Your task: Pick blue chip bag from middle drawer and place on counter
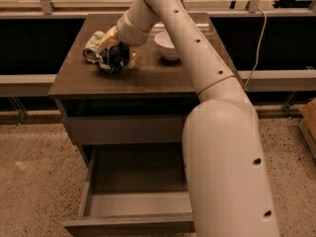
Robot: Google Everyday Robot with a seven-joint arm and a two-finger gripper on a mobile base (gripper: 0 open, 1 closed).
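The blue chip bag is dark and crinkled, low over the left part of the counter, touching it or just above it. My gripper reaches in from the right and is shut on the bag's top. The middle drawer is pulled open below, and its pale floor holds nothing. My white arm crosses the right side of the view and hides the drawer's right end.
A green-and-white drink can lies on the counter just left of the bag, close to it. A white bowl stands on the counter to the right of my wrist. A plain closed drawer front sits under the countertop. The floor is speckled.
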